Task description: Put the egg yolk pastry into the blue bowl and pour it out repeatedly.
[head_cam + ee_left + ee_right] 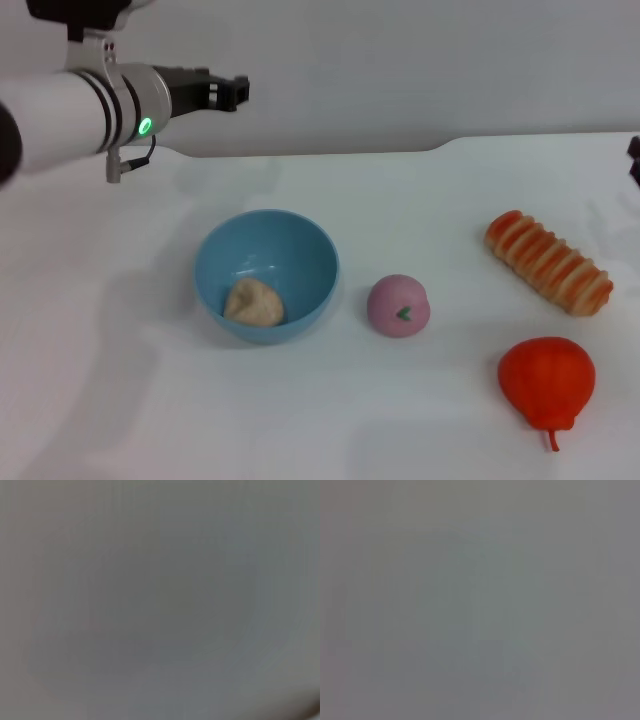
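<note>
So the white counter [120,400] has the blue bowl [300,240] upright at about 9 o'clock with the egg yolk pastry [253,302] sitting inside it, while the left hand [225,92] hangs empty up at 11 o'clock, can't tell its fingers.

This looks like a robot test room, not a home or kitchen. A plain white surface [120,400] stands before a bare grey wall [420,70], and the food on it, such as the red pear [546,380] at 4 o'clock, is toy food.
</note>
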{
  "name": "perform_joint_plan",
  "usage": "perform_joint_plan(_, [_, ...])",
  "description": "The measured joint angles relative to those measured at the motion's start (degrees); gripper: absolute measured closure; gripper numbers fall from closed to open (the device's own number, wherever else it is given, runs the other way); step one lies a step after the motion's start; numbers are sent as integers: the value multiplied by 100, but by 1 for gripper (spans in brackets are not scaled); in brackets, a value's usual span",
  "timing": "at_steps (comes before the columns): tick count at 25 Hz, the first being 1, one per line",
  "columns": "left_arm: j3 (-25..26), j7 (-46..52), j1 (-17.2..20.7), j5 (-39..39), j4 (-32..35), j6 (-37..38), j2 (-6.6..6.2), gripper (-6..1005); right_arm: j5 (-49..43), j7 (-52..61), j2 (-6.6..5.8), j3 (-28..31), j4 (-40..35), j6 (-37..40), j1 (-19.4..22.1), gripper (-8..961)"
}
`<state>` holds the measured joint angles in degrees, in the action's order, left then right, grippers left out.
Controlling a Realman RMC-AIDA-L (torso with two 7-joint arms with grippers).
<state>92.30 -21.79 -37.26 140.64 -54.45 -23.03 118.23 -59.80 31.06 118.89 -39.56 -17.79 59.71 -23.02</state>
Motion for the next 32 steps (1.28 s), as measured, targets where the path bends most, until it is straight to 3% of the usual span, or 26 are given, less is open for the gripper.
perform_joint_plan(3, [-843,19,371,-135,152,1642,2,534,488,-646,1,-32,230,273,-24,551])
perform_joint_plan(6, [-1420,86,547,-284,345,2786,9,534,562,-1074,5,-2,360,464,-49,551])
perform_joint_plan(11, [-1747,470,465,-579,930,3519,15,609,889,-1089,4,69,538,485,-120,551])
perform_joint_plan(16, [-2829,956,546,-589,1585,5292,22,603,1327,-1074,6,73,616,541,-122,552])
perform_joint_plan(18, [-3006,1043,581,-599,1681,5615,30,602,1592,-1093,10,73,715,608,-121,552])
perform_joint_plan(23, [-3101,1611,544,-639,1975,5577,36,603,2136,-1115,13,64,828,665,-104,552])
perform_joint_plan(32, [-3303,1788,590,-639,2083,5670,19,600,2160,-1171,8,-24,892,740,-82,552])
